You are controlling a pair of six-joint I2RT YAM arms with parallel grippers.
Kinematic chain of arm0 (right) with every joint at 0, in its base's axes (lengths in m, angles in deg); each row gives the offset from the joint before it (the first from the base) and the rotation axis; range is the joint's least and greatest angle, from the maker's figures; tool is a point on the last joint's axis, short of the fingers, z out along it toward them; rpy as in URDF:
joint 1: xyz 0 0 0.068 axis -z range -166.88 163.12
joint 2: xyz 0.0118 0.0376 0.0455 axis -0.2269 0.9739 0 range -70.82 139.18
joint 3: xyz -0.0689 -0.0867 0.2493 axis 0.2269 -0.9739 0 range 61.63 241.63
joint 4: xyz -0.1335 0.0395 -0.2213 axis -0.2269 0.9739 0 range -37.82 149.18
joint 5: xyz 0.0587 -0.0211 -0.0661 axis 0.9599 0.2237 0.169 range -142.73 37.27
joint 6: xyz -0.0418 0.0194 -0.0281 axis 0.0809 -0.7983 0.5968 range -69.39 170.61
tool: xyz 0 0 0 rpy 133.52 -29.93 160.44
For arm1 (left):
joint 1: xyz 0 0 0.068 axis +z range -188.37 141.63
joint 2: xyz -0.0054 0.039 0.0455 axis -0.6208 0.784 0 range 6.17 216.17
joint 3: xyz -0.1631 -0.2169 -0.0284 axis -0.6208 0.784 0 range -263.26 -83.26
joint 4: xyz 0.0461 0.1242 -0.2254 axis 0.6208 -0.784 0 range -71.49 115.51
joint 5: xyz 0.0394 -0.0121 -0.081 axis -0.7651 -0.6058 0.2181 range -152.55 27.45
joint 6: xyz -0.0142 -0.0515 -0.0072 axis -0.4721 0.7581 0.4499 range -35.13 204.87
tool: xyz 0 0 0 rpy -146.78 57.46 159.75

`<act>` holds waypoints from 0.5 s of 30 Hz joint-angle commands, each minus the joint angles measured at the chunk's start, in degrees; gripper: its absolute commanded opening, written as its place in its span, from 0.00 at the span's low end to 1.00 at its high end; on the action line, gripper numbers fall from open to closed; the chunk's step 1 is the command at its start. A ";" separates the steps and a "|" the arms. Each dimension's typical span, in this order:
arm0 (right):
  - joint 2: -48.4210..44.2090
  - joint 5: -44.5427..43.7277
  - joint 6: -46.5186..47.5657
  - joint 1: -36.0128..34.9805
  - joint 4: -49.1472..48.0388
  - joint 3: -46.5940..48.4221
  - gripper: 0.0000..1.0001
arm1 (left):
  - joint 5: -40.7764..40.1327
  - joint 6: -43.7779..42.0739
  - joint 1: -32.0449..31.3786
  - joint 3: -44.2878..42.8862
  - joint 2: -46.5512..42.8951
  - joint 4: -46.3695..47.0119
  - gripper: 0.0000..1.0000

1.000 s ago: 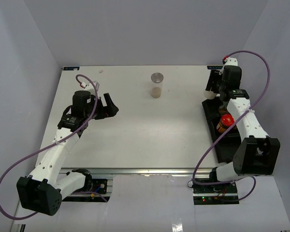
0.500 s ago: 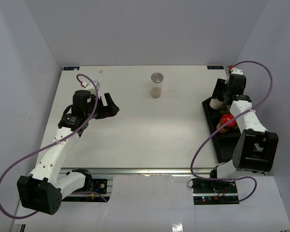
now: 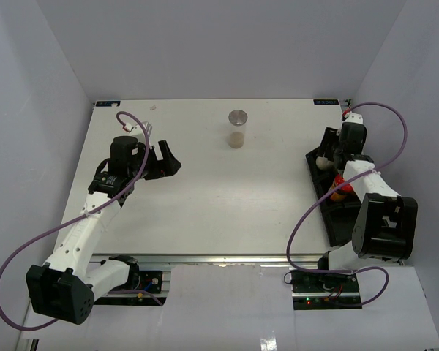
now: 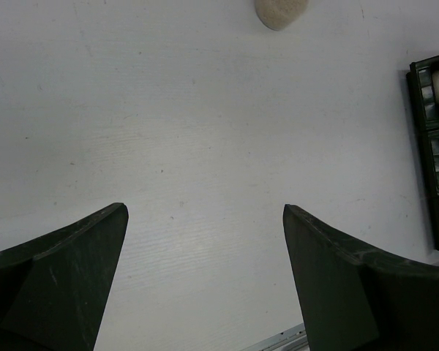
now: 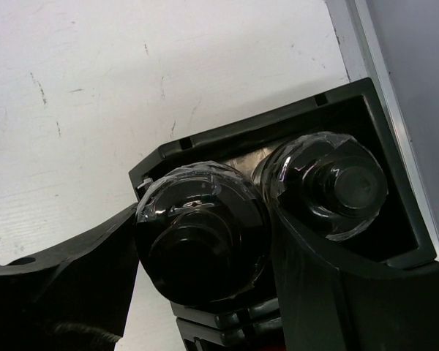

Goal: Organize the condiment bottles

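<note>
A clear bottle (image 3: 238,130) with a silver-grey lid stands alone at the far middle of the table; its base shows in the left wrist view (image 4: 280,11). My left gripper (image 3: 167,162) is open and empty over bare table (image 4: 205,208). My right gripper (image 3: 328,155) is shut on a black-capped bottle (image 5: 201,234) at the far end of the long black tray (image 3: 342,219). A second black-capped bottle (image 5: 335,183) stands in the tray's end compartment, touching the held one. A red-capped bottle (image 3: 340,183) stands in the tray just on the near side of the gripper.
The tray (image 5: 161,157) lies along the table's right edge, close to the right wall (image 3: 410,110). The right arm's purple cable (image 3: 307,219) loops over the table near the tray. The tray's end also shows in the left wrist view (image 4: 432,146).
My right gripper has carried the black-capped bottle right and nearer, from beside the tray's far corner to over its far end. The left arm has not moved.
</note>
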State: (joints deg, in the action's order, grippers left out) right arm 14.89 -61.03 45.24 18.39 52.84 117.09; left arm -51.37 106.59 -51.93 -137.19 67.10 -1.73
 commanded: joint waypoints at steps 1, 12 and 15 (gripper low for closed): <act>-0.23 -1.73 0.06 0.26 -8.80 0.03 0.39 | 0.86 -0.67 0.33 -1.09 -0.33 1.43 0.98; 1.40 -0.98 -0.27 0.26 -7.55 1.47 0.71 | 0.71 -1.06 0.36 -2.44 -0.37 0.72 0.98; 1.56 -1.40 -0.20 0.26 -6.56 2.42 0.74 | 0.77 -1.09 0.32 -2.73 -0.43 0.55 0.98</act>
State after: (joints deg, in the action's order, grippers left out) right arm 17.32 -61.58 45.07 18.39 50.69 116.15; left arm -51.33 106.22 -51.93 -137.43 67.14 -1.41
